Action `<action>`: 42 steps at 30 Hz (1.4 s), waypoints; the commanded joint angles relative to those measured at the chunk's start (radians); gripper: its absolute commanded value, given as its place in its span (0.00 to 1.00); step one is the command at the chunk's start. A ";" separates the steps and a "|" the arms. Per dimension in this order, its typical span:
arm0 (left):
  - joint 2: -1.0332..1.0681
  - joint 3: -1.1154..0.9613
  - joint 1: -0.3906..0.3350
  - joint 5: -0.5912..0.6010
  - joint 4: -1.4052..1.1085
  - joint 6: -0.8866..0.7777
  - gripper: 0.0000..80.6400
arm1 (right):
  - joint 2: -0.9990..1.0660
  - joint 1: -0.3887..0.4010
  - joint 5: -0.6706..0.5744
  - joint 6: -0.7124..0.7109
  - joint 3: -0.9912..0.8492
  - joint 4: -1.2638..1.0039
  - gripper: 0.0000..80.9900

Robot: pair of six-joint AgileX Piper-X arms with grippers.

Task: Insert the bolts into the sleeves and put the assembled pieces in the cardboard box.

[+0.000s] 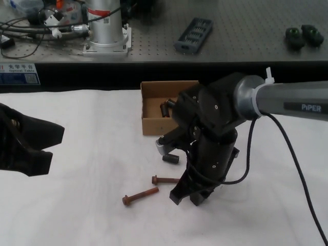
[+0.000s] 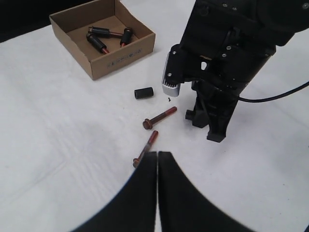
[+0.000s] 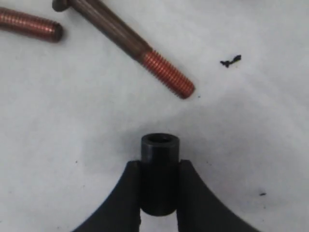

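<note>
While the left gripper (image 2: 158,157) hangs closed and empty at the near left, a near bolt (image 2: 145,150) and a second bolt (image 2: 160,116) lie loose. Right of them the right gripper (image 3: 160,166) clamps a black sleeve (image 3: 160,183), bore outward. A spare sleeve (image 2: 143,93) lies farther, near the cardboard box (image 2: 123,55). Insertion looks pending: the left must grasp a bolt and align its thread.

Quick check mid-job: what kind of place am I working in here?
Probably a robotics lab. A perforated optical table runs along the back with loose cables and a metal post base on it, and a white cloth covers the work area.
</note>
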 commanded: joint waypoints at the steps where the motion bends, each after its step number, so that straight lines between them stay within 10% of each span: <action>1: -0.009 -0.005 0.002 -0.008 -0.008 0.012 0.01 | -0.054 0.003 -0.012 -0.018 -0.010 0.017 0.03; 33: 0.500 -0.005 -0.233 -0.217 -0.173 -0.669 0.00 | -0.654 -0.103 -0.012 -0.129 0.395 0.128 0.03; 42: 0.633 -0.005 -0.311 -0.180 -0.235 -0.976 0.50 | -0.706 -0.117 -0.014 -0.129 0.461 0.128 0.03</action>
